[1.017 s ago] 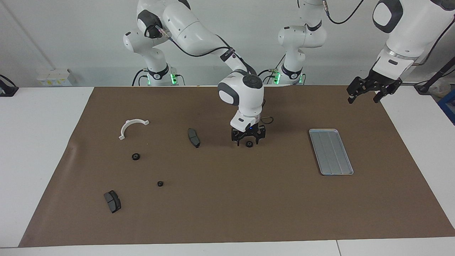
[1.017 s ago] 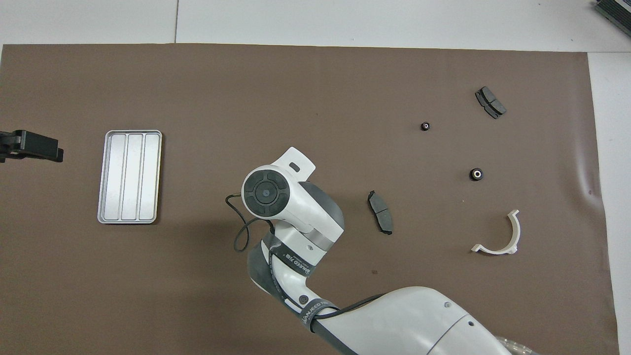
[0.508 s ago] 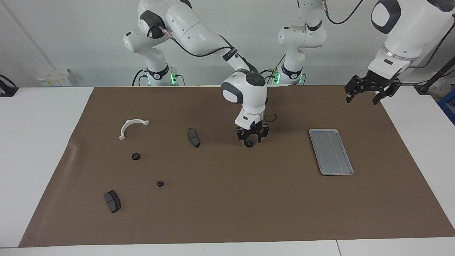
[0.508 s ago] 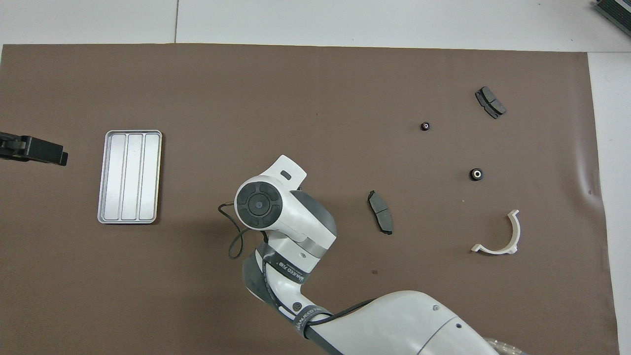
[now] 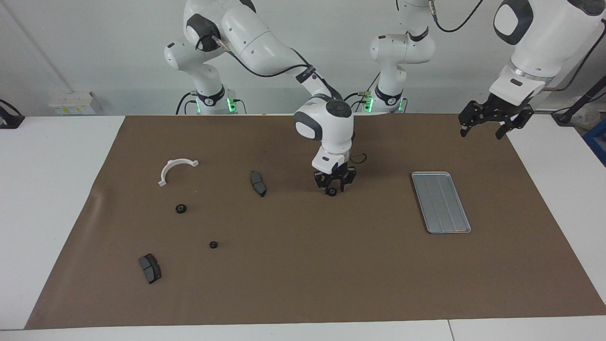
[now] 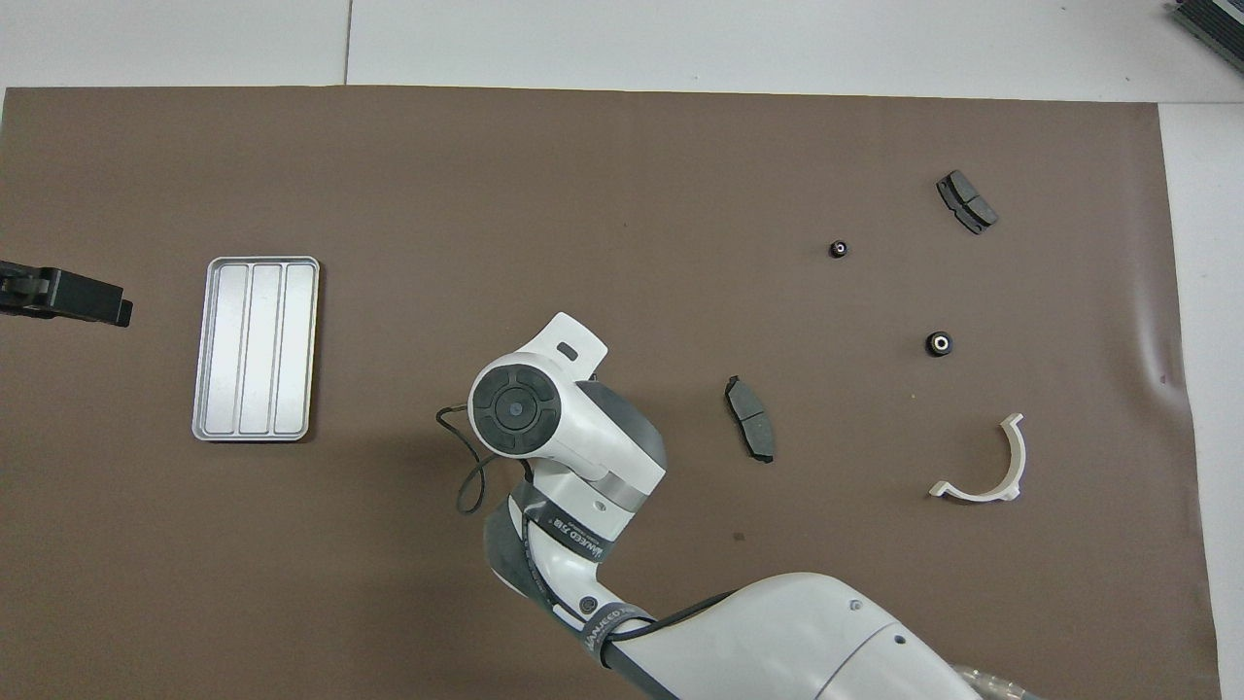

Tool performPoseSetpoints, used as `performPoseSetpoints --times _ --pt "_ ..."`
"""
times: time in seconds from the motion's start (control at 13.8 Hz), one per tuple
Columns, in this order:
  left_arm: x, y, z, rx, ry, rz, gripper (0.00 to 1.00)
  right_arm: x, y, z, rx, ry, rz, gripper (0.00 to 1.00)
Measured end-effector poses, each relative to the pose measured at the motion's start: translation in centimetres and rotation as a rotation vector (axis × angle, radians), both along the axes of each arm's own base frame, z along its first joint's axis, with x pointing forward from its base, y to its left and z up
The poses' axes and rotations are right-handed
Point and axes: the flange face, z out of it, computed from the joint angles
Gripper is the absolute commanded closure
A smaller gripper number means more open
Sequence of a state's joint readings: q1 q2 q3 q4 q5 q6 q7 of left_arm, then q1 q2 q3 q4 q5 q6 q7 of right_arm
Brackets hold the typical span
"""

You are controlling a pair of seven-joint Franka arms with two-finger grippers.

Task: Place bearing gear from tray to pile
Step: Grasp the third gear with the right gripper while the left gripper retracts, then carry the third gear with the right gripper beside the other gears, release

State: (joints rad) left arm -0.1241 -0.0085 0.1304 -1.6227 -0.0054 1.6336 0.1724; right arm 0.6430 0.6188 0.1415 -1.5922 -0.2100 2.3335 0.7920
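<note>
right tool (image 5: 334, 189) closing on gear, low over mat (image 5: 303, 284).

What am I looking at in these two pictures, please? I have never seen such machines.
These are two white robot arms at a table covered by a brown mat. One picture faces them from across the table; the other looks down from above them. The right end effector, a two-finger hand, is closing on a small black gear at mid-table. The left end effector waits open in the air near the empty silver tray. Toward the right arm's end lie a white half-ring bracket, two dark brake pads and two more gears.
</note>
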Motion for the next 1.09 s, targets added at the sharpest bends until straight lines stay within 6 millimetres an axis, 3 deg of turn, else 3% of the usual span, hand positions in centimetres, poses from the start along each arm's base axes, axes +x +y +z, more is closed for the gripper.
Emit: performPoseSetpoints --times 0.15,0.44,0.73,0.87,1.09 --pt "0.0 0.1 0.0 0.000 -0.001 0.003 0.00 0.1 -0.1 0.0 -0.001 -0.009 0.004 0.62" --pt "0.0 -0.1 0.0 0.000 -0.001 0.011 0.00 0.5 -0.4 0.1 0.008 -0.024 0.001 0.97" --pt "0.0 0.1 0.1 0.000 -0.005 0.017 0.00 1.3 -1.2 0.7 0.006 -0.039 -0.015 1.00" --pt "0.1 0.1 0.1 0.000 -0.007 0.016 0.00 3.3 -3.6 2.8 0.008 -0.073 -0.057 1.00" --pt "0.1 0.0 0.1 0.000 -0.008 0.015 0.00 6.6 -11.6 7.1 0.002 -0.108 -0.126 1.00"
